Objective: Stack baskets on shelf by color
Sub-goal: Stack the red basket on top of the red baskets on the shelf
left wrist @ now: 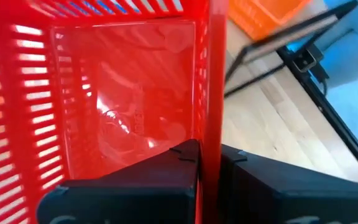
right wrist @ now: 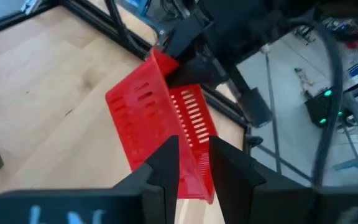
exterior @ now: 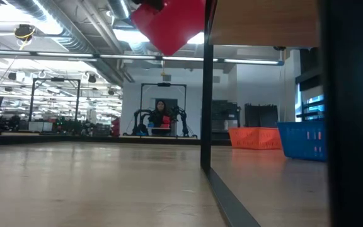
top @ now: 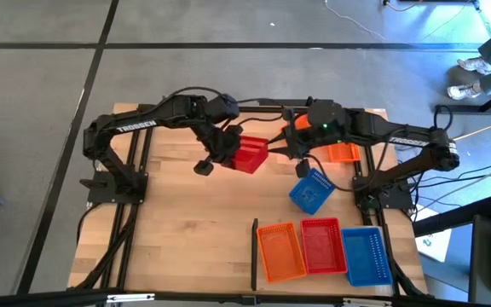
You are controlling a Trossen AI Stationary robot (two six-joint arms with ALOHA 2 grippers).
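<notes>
Nearest you on the shelf [top: 177, 230], an orange basket [top: 281, 251], a seated red basket [top: 320, 246] and a blue basket [top: 366, 256] lie side by side. Behind them your left claw [top: 228, 152] pinches the wall of a lifted red basket [top: 250, 157], while your right claw [right wrist: 194, 163] is still part open at its rim. You look mid-handover: next, carry it over the seated red basket and nest it squarely.

Three baskets [top: 324, 250] sit side by side on the shelf [top: 186, 230], right of the divider strip [top: 254, 253].
</notes>
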